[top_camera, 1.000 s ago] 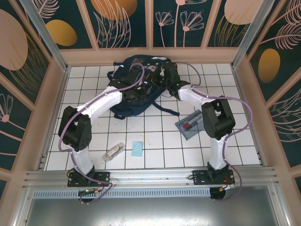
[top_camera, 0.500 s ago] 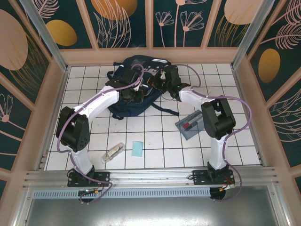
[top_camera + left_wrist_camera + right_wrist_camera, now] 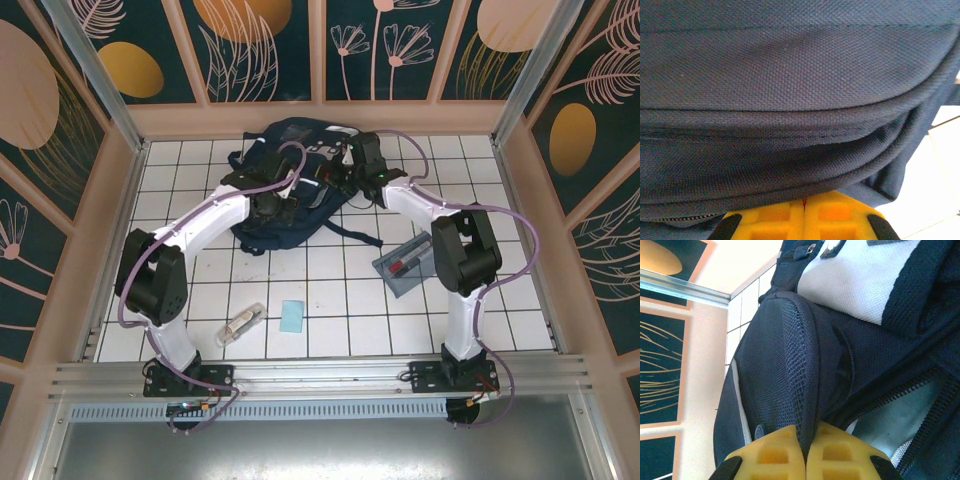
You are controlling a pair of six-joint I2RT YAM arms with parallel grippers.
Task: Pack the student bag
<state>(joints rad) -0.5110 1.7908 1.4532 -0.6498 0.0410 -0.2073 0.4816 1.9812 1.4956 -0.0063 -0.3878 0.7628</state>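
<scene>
At the tabletop's far edge, the right gripper is pinching mesh on the bag. The left gripper is pressing shut against a fold, where thin fabric risks slipping free.

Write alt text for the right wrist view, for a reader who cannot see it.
The right gripper, yellow-fingered, is shut on a fold of dark mesh on the student bag, seen close up. A light grey patch sits above, an unzipped opening with pale lining at right, white tiles and a patterned wall at left.
</scene>
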